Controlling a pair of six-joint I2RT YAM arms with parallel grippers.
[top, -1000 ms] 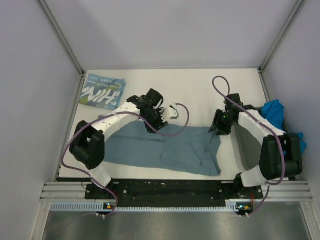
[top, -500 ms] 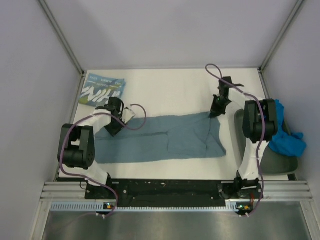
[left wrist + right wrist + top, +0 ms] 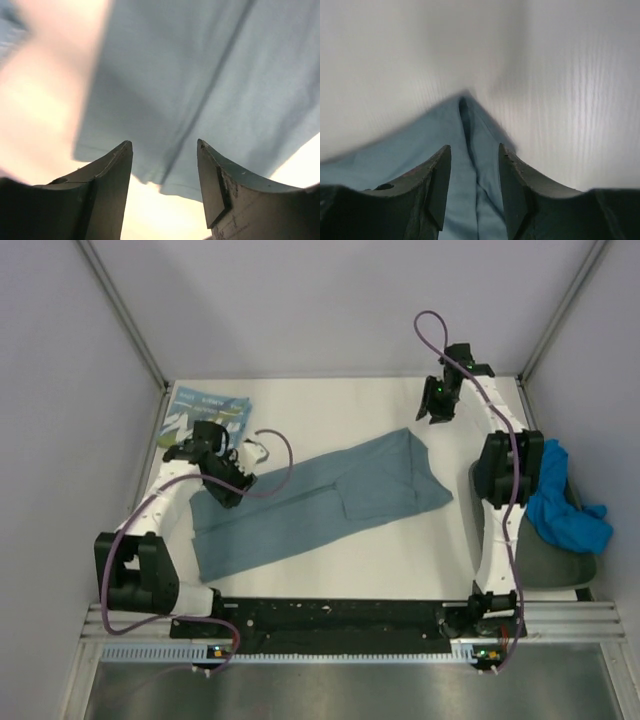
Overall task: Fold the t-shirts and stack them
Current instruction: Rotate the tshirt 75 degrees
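Observation:
The plain slate-teal t-shirt [image 3: 320, 498] lies flat and slanted across the table, from near left to far right. My left gripper [image 3: 226, 486] is open just above its far left corner, and the wrist view shows the cloth's edge [image 3: 200, 100] beyond my empty left gripper [image 3: 162, 145]. My right gripper [image 3: 437, 410] is open at the back right, just past the shirt's far tip [image 3: 465, 130]. The wrist view shows my right gripper [image 3: 474, 147] with nothing in it. The folded NIH t-shirt [image 3: 205, 412] lies at the back left. The bright blue t-shirt [image 3: 560, 502] is bunched at the right.
A dark grey-green tray [image 3: 545, 558] sits at the right edge under the bright blue shirt. Grey walls close in the white table [image 3: 330, 405] on three sides. The left arm's purple cable [image 3: 275, 455] loops over the table by the shirt.
The slate-teal shirt has swung from lying level to slanting, its right end now farther back. My right gripper has moved back off the cloth. My left gripper has shifted slightly left.

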